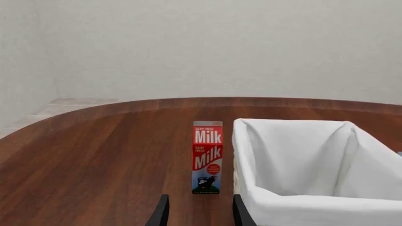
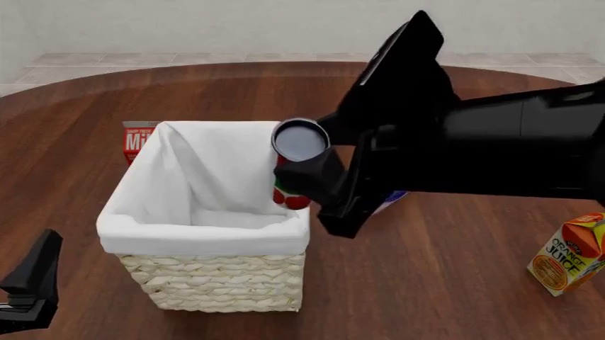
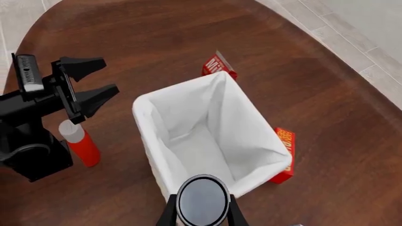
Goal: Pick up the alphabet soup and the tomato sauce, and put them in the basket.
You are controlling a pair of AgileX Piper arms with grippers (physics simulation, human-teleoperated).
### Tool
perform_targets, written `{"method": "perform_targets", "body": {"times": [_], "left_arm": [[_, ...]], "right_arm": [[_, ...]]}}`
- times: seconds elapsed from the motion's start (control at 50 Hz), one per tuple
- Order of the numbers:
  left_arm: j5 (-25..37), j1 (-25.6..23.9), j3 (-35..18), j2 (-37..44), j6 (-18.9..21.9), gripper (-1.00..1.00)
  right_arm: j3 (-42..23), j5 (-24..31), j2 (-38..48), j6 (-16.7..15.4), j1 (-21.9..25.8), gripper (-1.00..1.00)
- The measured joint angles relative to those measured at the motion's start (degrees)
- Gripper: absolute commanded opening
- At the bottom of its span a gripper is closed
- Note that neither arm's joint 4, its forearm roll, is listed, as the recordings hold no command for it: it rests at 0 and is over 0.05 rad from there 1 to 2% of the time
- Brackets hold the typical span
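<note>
Right gripper (image 2: 304,152) jaws squeezing the tomato sauce (image 2: 299,164) over the basket (image 2: 203,244) rim, left gripper (image 1: 199,214) jaws open, holding nothing

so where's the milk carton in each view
Left wrist view: milk carton upright on the table, right beside the basket.
Front view: only its red top shows behind the basket's far left corner.
Right wrist view: its red top pokes out past one corner of the basket.
Shared landmark: the basket.
</note>
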Motion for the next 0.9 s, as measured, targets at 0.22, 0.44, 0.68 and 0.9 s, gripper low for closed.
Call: {"method": "perform_targets", "body": {"times": [0.22,0.44,0.68,0.9], "left_arm": [[-0.11,-0.10,-0.02,0.00,-0.10,1.00],[-0.14,-0.36,-0.03,0.00,-0.04,1.00],[-0.13,-0.51,-0.04,0.00,-0.05,1.00],[-0.16,-0.58,-0.07,0.00,-0.24,1.00]], "right_arm": [[-0.74,-0.62,1.95,0.47,0.82,-1.00],[-2.00,-1.14,4.35,0.79,1.39,-1.00],[-2.93,-1.99,6.94,1.04,1.73,-1.00],[-3.05,-3.35,9.61,1.33,1.53,-1.00]]}}
